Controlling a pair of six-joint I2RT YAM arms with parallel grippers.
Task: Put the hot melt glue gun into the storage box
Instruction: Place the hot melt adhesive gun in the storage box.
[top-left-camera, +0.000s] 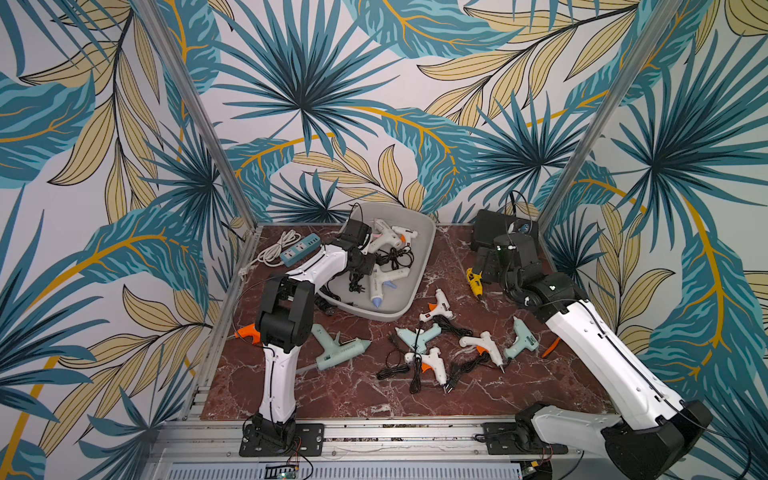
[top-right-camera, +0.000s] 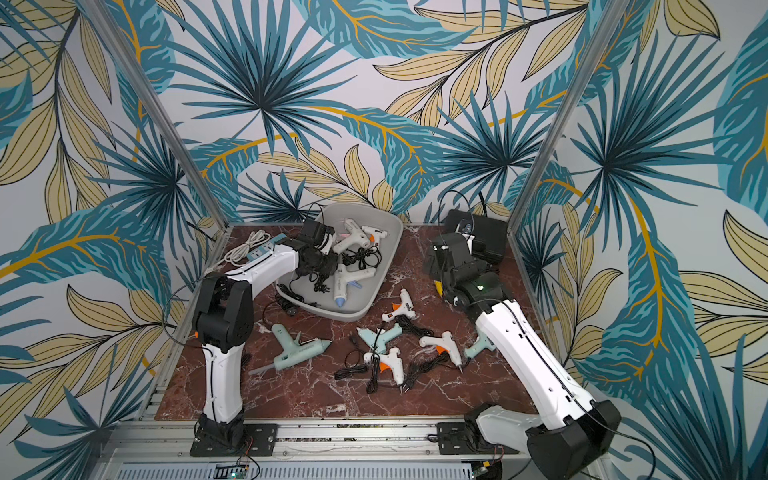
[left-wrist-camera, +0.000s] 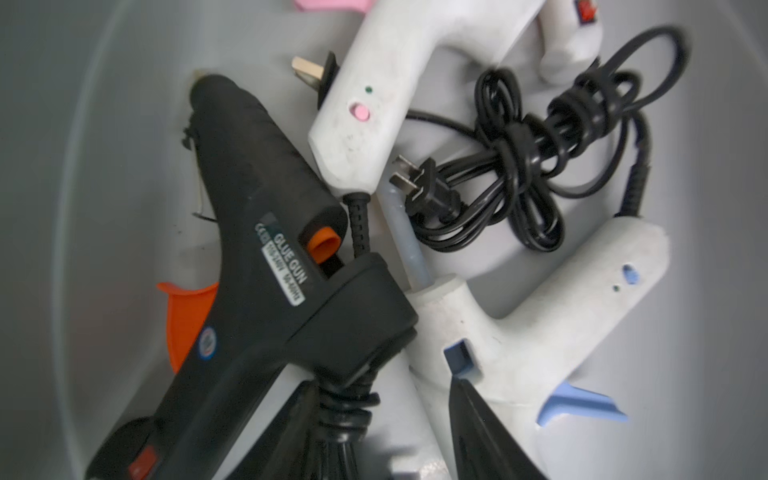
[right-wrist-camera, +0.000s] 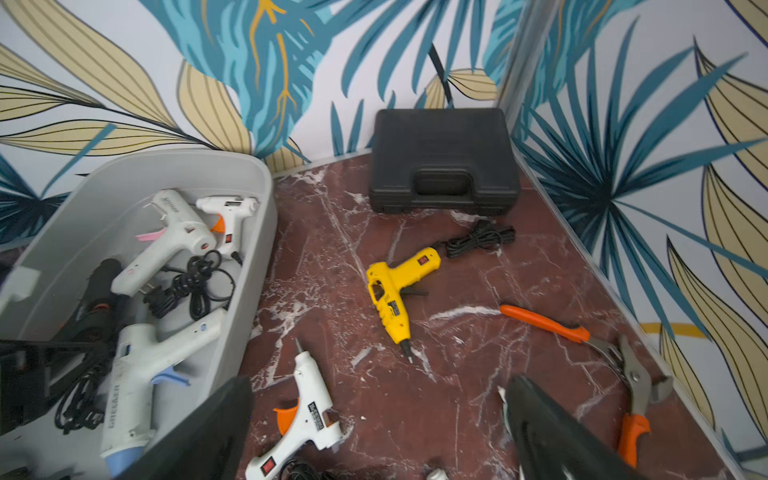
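Top views: storage box (top-left-camera: 420, 268) at 12 o'clock on table (top-left-camera: 332, 395), far rim close to back wall; loose glue guns (top-left-camera: 340, 353) crowding centre through 4 o'clock, bare marble mainly along 6 o'clock edge. Left gripper (top-left-camera: 360, 272) down inside box at its 9 o'clock side. Left wrist: black glue gun (left-wrist-camera: 257, 249) flat on box floor, label up, free of the parted fingers (left-wrist-camera: 478, 432), handle end and cord bundle nearest them. Right wrist: same gun along box's 9 o'clock wall, long axis roughly 12–6; right gripper (right-wrist-camera: 378, 382) spread wide, empty, yellow gun (right-wrist-camera: 395, 291) ahead.
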